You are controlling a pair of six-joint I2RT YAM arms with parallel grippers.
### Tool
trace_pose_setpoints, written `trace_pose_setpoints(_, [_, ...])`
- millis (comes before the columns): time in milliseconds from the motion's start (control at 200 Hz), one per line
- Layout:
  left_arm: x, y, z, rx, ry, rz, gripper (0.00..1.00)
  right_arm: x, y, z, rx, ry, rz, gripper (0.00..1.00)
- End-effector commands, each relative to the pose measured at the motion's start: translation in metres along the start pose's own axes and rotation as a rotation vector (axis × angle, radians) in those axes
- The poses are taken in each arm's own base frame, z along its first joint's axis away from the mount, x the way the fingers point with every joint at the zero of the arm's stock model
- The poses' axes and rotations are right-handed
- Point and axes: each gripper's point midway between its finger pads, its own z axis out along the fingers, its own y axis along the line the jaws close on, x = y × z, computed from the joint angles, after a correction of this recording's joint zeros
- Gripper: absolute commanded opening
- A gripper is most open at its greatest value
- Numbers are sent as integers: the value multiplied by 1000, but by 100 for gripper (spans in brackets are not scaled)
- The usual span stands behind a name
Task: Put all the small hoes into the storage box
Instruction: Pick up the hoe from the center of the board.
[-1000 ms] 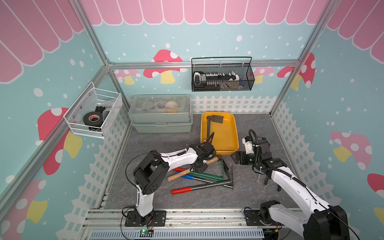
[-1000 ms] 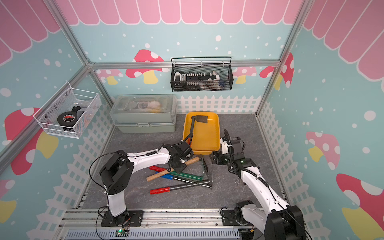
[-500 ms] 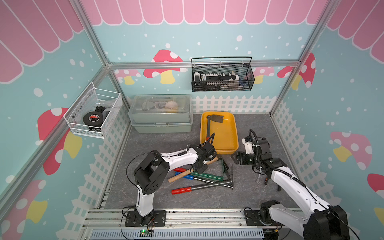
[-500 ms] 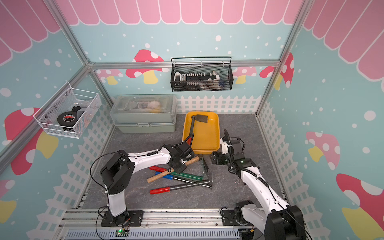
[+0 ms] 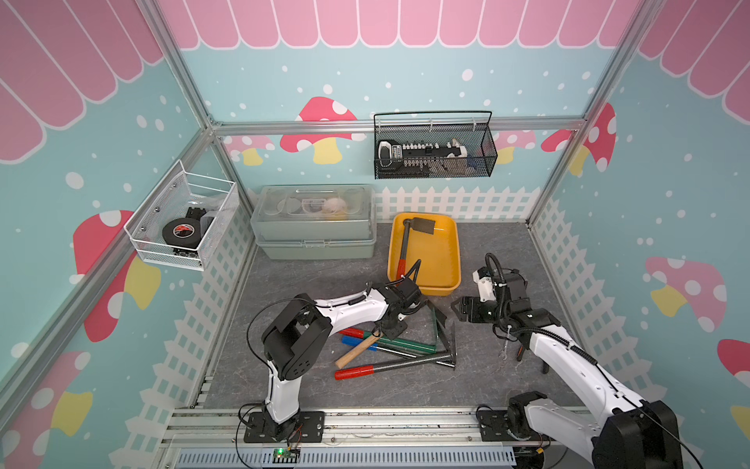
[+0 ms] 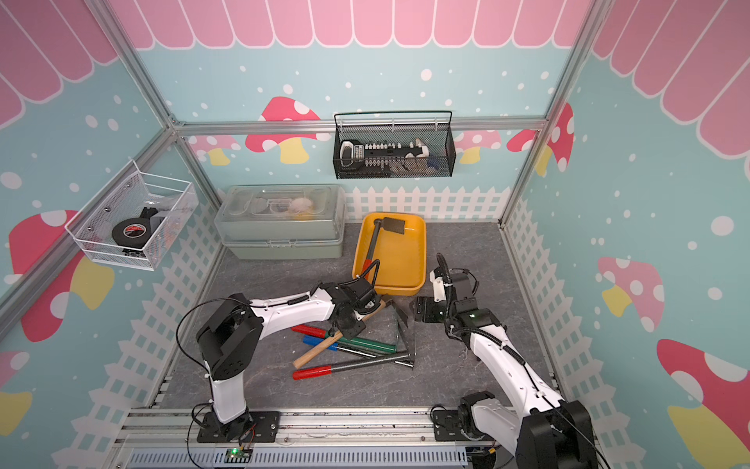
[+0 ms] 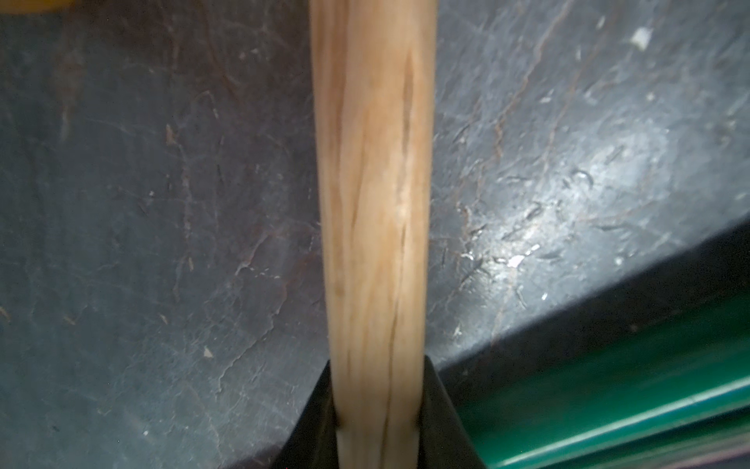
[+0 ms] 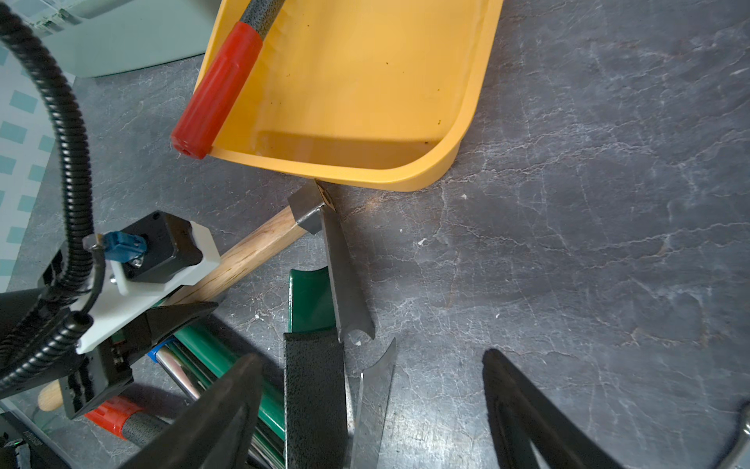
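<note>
My left gripper just clamped the hoe handle (right gripper waits, jaws apart), so I can lift toward the box.

arms: white tubes, black joints | cables: black, ribbed, loopy | bases: flat black plates with screws | wrist plug: blue | wrist mount: white plastic
</note>
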Motion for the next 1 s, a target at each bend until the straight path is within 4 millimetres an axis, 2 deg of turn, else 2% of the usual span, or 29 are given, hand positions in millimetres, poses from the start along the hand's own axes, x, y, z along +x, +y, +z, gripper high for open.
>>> trace_pose_setpoints(0, [-13, -3, -21, -8, -55, 25, 12, -9, 2, -2, 2, -10, 0, 84])
trace_pose_setpoints(125, [-16, -2, -34, -25, -82, 38, 0, -9, 2, 0, -3, -9, 5, 84])
trace_pose_setpoints(285, [-18, 2, -47, -53, -89, 41, 0, -8, 1, 2, 0, -4, 7, 84])
trace_pose_setpoints(650, [-25, 6, -57, -63, -106, -25, 0, -8, 0, 0, 9, -8, -2, 84])
trace_pose_setpoints(996, [-28, 6, -87, -58, -173, -39, 0, -9, -1, 1, 12, -9, 1, 84])
